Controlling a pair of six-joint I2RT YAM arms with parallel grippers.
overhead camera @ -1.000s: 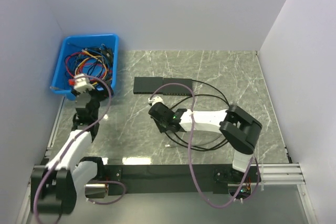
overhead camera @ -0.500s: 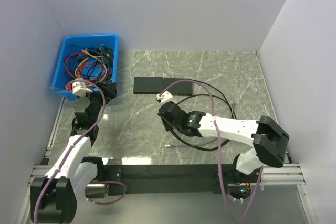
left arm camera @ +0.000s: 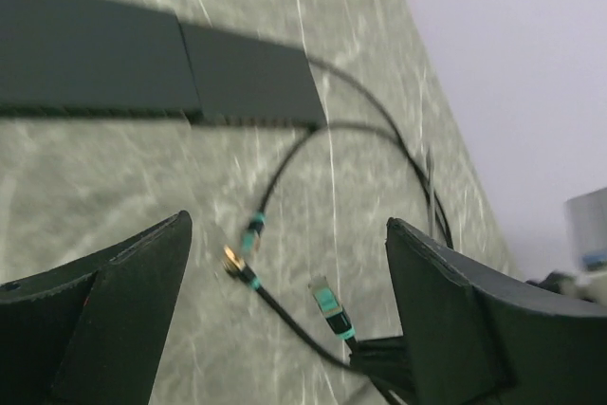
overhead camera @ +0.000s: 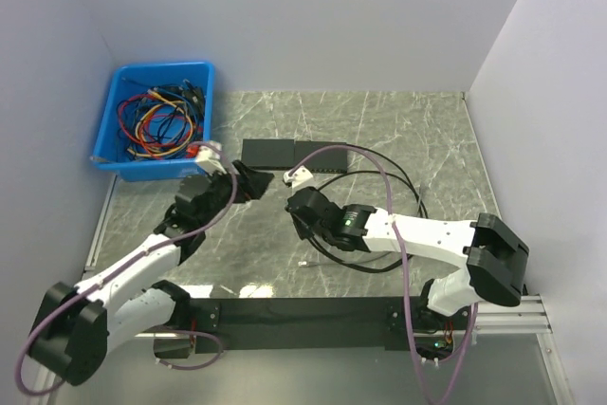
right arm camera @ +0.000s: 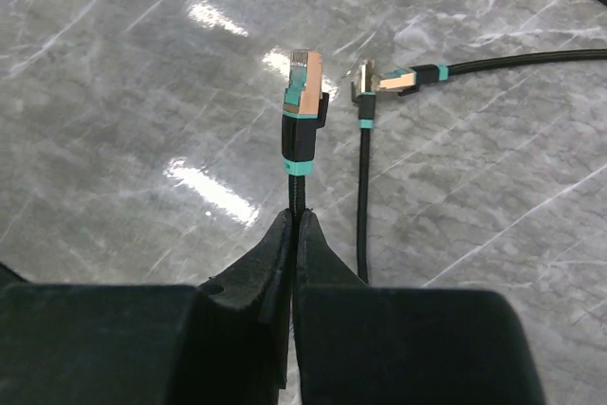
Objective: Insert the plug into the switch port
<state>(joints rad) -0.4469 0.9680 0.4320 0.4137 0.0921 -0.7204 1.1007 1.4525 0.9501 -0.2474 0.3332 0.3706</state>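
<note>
The black switch (overhead camera: 294, 154) lies flat at the back middle of the table; it also shows in the left wrist view (left arm camera: 142, 64). My right gripper (right arm camera: 294, 220) is shut on a black cable just behind its teal-banded plug (right arm camera: 303, 82), held above the table in front of the switch (overhead camera: 296, 208). The same plug shows in the left wrist view (left arm camera: 327, 299). Two more plug ends (right arm camera: 394, 78) lie on the table beside it. My left gripper (left arm camera: 287, 225) is open and empty, hovering near the switch's left front (overhead camera: 248, 180).
A blue bin (overhead camera: 202, 78) full of coloured cables stands at the back left. Black cable loops (overhead camera: 403, 182) run from the switch across the right half of the table. A loose plug end (overhead camera: 305, 262) lies near the front edge. White walls enclose the table.
My left gripper has swung right from the blue bin to the switch's left front. My right arm has stretched out, its gripper staying in front of the switch with the cable.
</note>
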